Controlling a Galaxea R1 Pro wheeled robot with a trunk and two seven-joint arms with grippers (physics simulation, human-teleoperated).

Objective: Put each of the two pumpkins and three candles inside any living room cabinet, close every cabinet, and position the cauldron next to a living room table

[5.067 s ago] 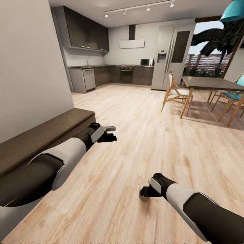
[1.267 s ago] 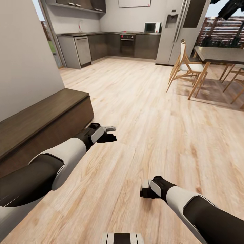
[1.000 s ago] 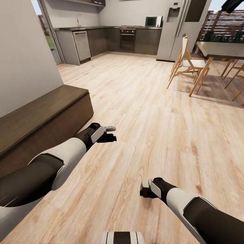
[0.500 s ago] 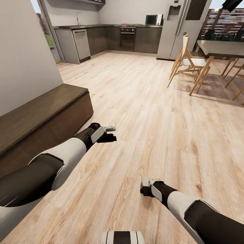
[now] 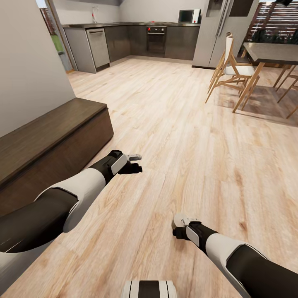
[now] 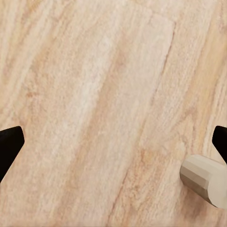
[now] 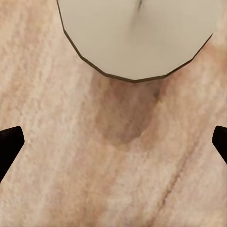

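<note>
So the head view has both arms out over the wood floor (image 5: 186, 136), with the long dark-brown cabinet (image 5: 49, 140) along the wall on the robot's left, fronts looking flush, and the left gripper (image 5: 134, 162) just off its near end with a grey bit at its tip. The wrist views add more: the left one has its dark fingertips (image 6: 9, 146) spread wide at the frame edges and a pale candle (image 6: 205, 179) up off the floor beside one tip, not between them. The right wrist view has fingertips (image 7: 9, 142) just as wide apart and looks straight down on another candle (image 7: 137, 38), pale top with a tiny wick, held up off the floor at the open right gripper (image 5: 180, 225).
</note>
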